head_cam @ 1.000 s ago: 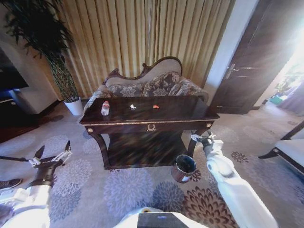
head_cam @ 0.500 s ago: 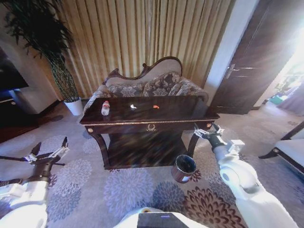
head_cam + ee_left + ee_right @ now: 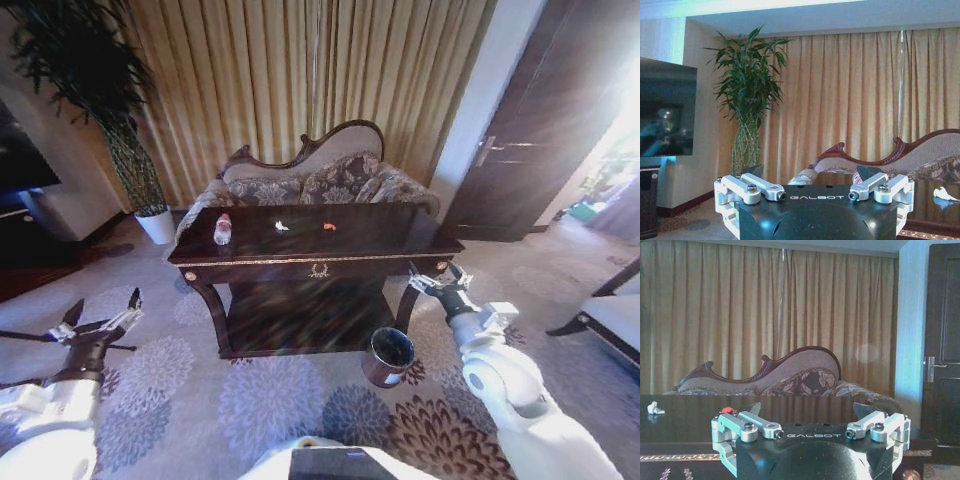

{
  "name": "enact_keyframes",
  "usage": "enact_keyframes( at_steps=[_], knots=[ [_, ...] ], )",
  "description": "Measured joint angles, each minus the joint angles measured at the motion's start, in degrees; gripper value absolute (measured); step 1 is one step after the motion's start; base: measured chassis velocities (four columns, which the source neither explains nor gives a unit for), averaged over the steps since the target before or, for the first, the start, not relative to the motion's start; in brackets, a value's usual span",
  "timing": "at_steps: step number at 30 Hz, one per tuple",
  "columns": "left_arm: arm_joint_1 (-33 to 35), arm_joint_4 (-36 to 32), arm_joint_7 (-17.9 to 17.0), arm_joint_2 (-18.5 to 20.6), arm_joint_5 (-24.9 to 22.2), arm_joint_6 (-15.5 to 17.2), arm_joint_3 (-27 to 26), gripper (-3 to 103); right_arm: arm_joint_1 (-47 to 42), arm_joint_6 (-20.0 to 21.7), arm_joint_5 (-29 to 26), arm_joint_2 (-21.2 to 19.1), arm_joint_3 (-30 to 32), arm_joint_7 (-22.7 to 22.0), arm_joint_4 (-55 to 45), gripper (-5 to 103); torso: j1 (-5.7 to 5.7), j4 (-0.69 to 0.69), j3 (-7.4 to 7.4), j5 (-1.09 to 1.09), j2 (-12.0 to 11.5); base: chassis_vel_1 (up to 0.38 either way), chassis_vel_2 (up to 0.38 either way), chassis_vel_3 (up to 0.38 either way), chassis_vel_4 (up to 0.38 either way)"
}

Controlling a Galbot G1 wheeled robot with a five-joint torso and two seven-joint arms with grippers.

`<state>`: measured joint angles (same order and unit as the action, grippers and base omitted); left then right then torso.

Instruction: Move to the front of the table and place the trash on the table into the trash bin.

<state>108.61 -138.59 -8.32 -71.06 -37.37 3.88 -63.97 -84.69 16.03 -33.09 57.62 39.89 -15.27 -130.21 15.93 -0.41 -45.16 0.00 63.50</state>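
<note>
The dark glossy table [image 3: 380, 232] stands ahead of me. On its top lie a clear bottle with a red cap [image 3: 222, 229], a white scrap [image 3: 281, 226] and an orange scrap [image 3: 329, 226]. The maroon trash bin [image 3: 387, 356] sits on the carpet by the table's front right leg. My left gripper [image 3: 103, 305] hovers open over the carpet, left of the table. My right gripper [image 3: 437, 272] is open beside the table's right front corner, above the bin. The right wrist view looks past the open right gripper [image 3: 807, 407] to the white scrap [image 3: 654, 408] and orange scrap [image 3: 729, 410]. The left gripper [image 3: 810, 172] is also open.
A carved-back sofa [image 3: 310, 180] stands behind the table, before gold curtains. A tall plant in a white pot [image 3: 155, 225] stands at the back left, and a dark door [image 3: 530, 150] at the right. A dark TV screen [image 3: 665, 115] hangs left. Patterned carpet [image 3: 270, 400] lies open before the table.
My right arm has reached forward and up, bringing its gripper to the table's right corner. The left gripper has stayed in place. Table, trash and bin stay put.
</note>
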Motion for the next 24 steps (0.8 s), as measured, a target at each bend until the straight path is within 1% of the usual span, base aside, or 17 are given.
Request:
enact_keyframes(
  at_steps=[9, 24],
  knots=[
    [0.4, -0.2, 0.0, -0.3, 0.1, -0.4, 0.2, 100, -0.3, 0.0, 0.3, 0.0, -0.2, 0.0, -0.3, 100, 0.04, 0.0, -0.02, -0.01, 0.0, -0.162, 0.181, 0.169, -0.17],
    [0.8, -0.4, 0.0, -0.4, 0.2, -0.5, 0.3, 100, 0.3, -0.1, 0.8, 0.4, -1.9, 0.0, 0.1, 100, 0.01, 0.0, 0.0, 0.0, 0.0, -0.11, 0.102, 0.105, -0.1]
  ],
)
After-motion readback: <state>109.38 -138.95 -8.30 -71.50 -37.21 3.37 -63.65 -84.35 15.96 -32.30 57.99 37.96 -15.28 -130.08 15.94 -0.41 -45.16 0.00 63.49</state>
